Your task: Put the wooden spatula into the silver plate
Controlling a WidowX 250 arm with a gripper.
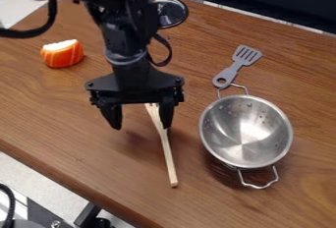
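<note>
My gripper [140,119] hangs over the middle of the table, its two fingers spread apart with nothing between them. Below and partly behind its right finger lies the wooden spatula [168,154], a pale thin stick whose handle points toward the table's front edge; its upper end is partly hidden by the gripper. To the right stands the silver plate, seen as a round metal bowl [226,141] with perforated walls and two wire handles. The bowl holds nothing.
A grey slotted spatula [236,67] lies behind the bowl, its handle end close to the bowl's rear wire handle. An orange and white toy piece [62,53] sits at the left. A round metal-rimmed lid [172,13] is behind the arm. The wooden table [85,158] ends at the lower left.
</note>
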